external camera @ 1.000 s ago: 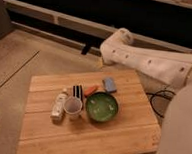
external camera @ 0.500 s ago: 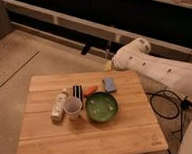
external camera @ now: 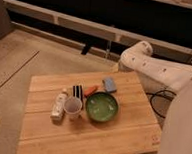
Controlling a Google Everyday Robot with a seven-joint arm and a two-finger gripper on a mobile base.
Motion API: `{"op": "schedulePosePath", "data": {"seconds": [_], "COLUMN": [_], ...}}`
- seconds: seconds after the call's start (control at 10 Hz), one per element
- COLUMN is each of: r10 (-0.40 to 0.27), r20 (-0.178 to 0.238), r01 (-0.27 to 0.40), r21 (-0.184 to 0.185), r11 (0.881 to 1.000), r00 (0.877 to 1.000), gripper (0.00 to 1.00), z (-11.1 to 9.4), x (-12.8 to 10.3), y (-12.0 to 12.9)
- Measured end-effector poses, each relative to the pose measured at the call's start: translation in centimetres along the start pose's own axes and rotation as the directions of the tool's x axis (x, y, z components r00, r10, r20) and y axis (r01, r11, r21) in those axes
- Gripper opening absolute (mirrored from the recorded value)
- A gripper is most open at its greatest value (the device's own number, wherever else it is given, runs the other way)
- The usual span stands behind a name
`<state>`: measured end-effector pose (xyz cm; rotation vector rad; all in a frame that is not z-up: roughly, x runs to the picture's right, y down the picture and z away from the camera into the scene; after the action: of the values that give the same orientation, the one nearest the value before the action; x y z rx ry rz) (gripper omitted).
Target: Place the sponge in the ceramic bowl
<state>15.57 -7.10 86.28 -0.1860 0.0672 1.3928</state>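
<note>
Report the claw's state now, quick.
Claw: open or closed cannot be told. It hangs past the far edge of the table, behind the sponge, which lies on the table.

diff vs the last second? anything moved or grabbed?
The arm moved: its rounded end swung right and slightly down, and is now beyond the table's far right edge. Nothing was grasped or released; the gripper is only partly in view. The sponge, ceramic bowl, white cup, bottle and orange-red object stayed put.
</note>
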Motion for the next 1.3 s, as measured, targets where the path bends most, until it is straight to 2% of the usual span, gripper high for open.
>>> {"op": "schedulePosePath", "data": {"seconds": [0.2, 0.4, 0.6, 0.7, 0.9, 1.0, 1.1, 1.3], "r10": [-0.026, -0.034, -0.026, -0.025, -0.035, -0.052, -0.064, -0.066], "r20": [0.002, -0.017, -0.053, -0.106, -0.169, -0.218, -0.25, -0.255], "r01": [0.026, 0.03, 0.014, 0.001, 0.003, 0.02, 0.034, 0.037], "r21": [-0.091, -0.178, -0.219, -0.218, -0.185, -0.148, -0.126, -0.116], "r11": [0.996, 0.984, 0.976, 0.976, 0.983, 0.989, 0.991, 0.993], "r00": [1.0, 0.999, 0.998, 0.994, 0.985, 0.975, 0.966, 0.965], "gripper": [0.65, 0.65, 0.65, 0.65, 0.65, 0.65, 0.65, 0.65], "z": [3.7, 6.6, 8.4, 9.7, 10.6, 11.1, 11.4, 11.4], "x": [-0.5, -0.2, 0.7, 1.8, 2.7, 3.2, 3.4, 3.5], "y": [1.6, 3.0, 3.4, 3.0, 2.0, 1.5, 1.6, 1.2]}}
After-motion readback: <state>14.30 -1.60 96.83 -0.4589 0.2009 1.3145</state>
